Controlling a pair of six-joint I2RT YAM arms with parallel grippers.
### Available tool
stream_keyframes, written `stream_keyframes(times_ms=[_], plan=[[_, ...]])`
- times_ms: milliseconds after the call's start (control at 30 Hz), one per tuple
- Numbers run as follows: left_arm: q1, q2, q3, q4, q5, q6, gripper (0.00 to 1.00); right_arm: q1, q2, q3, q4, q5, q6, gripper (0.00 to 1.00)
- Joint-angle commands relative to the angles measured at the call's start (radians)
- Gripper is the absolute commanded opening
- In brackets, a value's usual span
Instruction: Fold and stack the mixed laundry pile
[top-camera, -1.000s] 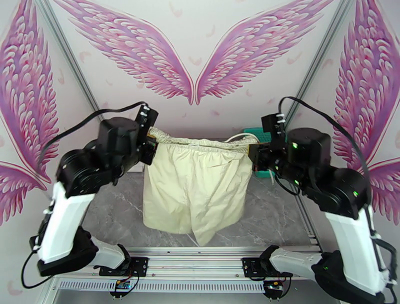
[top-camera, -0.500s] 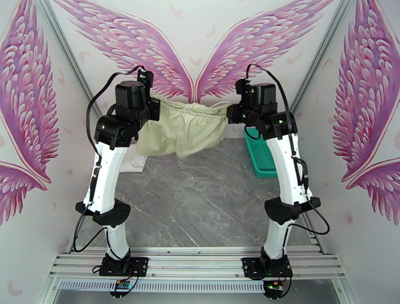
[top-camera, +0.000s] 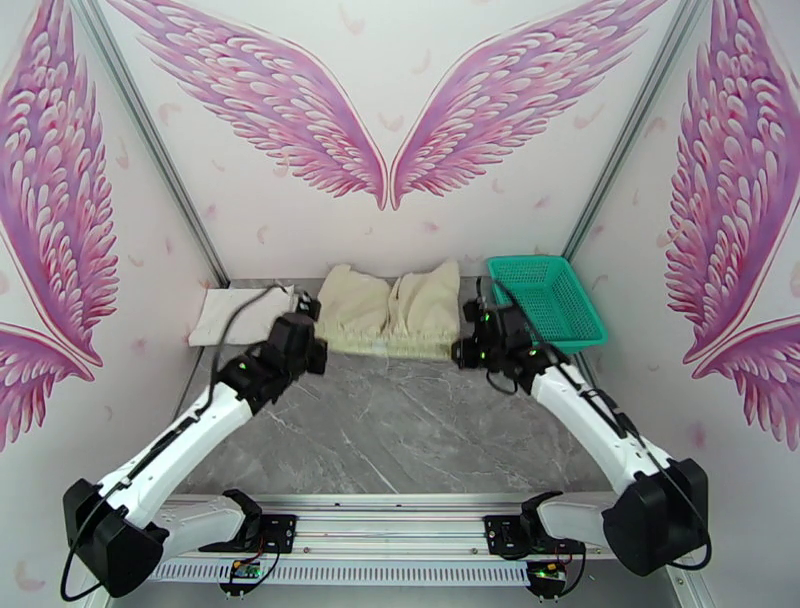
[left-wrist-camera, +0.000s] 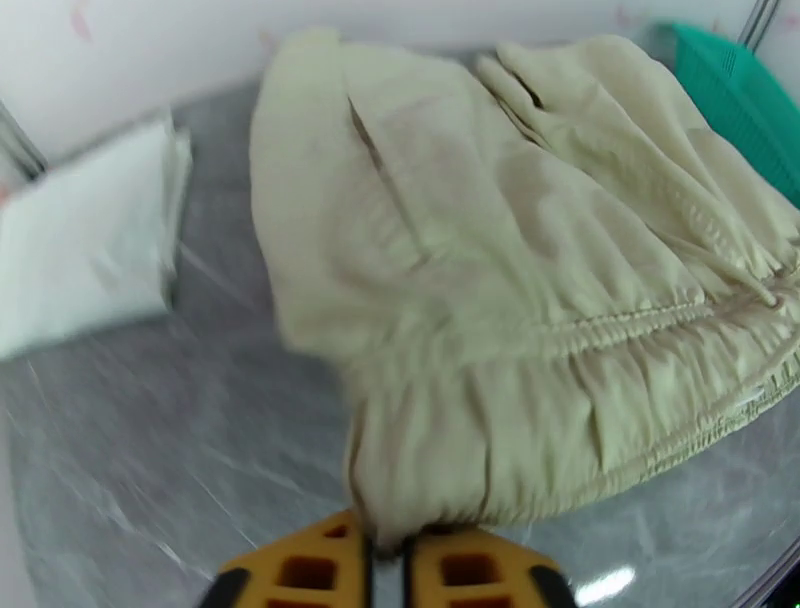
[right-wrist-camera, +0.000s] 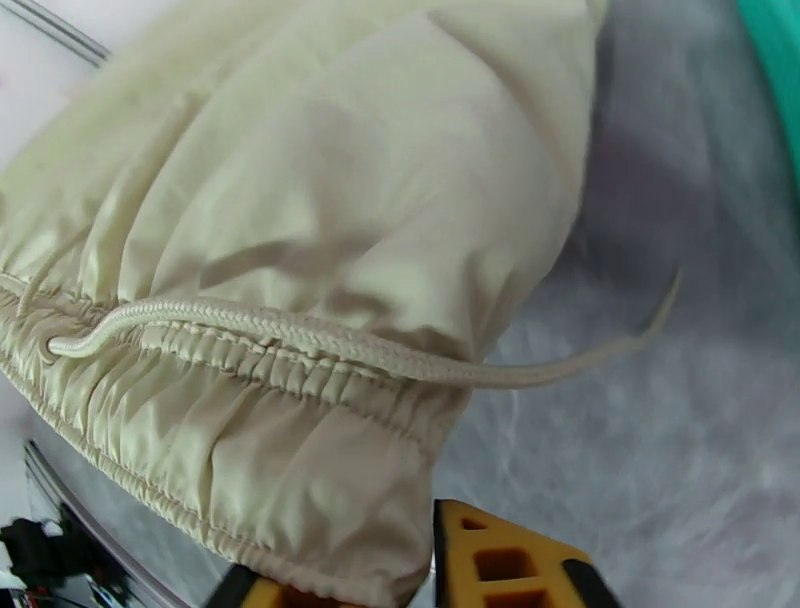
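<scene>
Reaching low across the gray table (top-camera: 400, 430) with both arms, toward its far edge. Meeting the cream shorts (top-camera: 390, 310) there, lying spread out near the back wall, legs pointing away and the gathered waistband (top-camera: 385, 343) facing the arm bases. Lying between a folded white garment (top-camera: 240, 312) close by on the left and a green basket (top-camera: 545, 300) just beside them on the right, apart from both. Parking the left gripper (top-camera: 320, 347) at the left end of the waistband and the right gripper (top-camera: 463, 350) at the right end. Looking from the left wrist: showing the orange fingers of the left gripper (left-wrist-camera: 388, 545) with only a narrow slit between them, a bunched corner of the shorts (left-wrist-camera: 500, 300) coming down right to that slit — pinched or merely touching, impossible to tell. Looking from the right wrist: showing the fingers of the right gripper (right-wrist-camera: 390, 590) standing apart, the waistband corner of the shorts (right-wrist-camera: 300, 200) sagging between them and covering most of one finger — gripped or loose, impossible to tell. Trailing a braided cord (right-wrist-camera: 300, 335) out of the waistband, its free end lying on the table toward the basket (right-wrist-camera: 775, 60).
</scene>
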Motion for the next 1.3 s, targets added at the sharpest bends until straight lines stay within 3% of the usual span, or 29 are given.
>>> stream_keyframes(times_ms=[0, 67, 200, 300, 467, 600, 767, 1033, 1267], plan=[[-0.083, -0.076, -0.15, 0.029, -0.074, -0.242, 0.48, -0.004, -0.181, -0.182, 0.039, 0.014, 0.096, 0.48], [-0.106, -0.077, -0.195, -0.002, -0.069, -0.301, 0.49, -0.003, -0.285, -0.219, -0.004, 0.029, 0.107, 0.57], [-0.083, -0.019, -0.129, -0.049, -0.072, -0.261, 0.48, -0.006, -0.351, -0.154, -0.059, 0.111, 0.125, 0.65], [-0.04, 0.096, -0.005, -0.06, -0.039, -0.21, 0.48, -0.01, -0.232, -0.056, -0.071, 0.158, 0.137, 0.66], [-0.036, 0.303, 0.159, -0.038, 0.063, -0.214, 0.63, -0.01, 0.026, 0.081, -0.014, 0.069, 0.127, 0.66], [-0.042, 0.425, 0.154, 0.017, 0.097, -0.272, 0.64, -0.002, 0.178, 0.152, -0.018, 0.038, 0.091, 0.65], [-0.048, 0.508, 0.081, 0.019, 0.027, -0.314, 0.6, 0.0, 0.268, 0.14, -0.027, 0.063, 0.061, 0.56], [0.045, 0.457, -0.078, -0.009, -0.013, -0.351, 0.41, 0.1, 0.222, 0.068, -0.088, 0.077, 0.11, 0.44], [0.28, 0.264, -0.162, -0.004, 0.053, -0.293, 0.43, 0.298, 0.135, 0.03, -0.145, 0.043, 0.239, 0.41]])
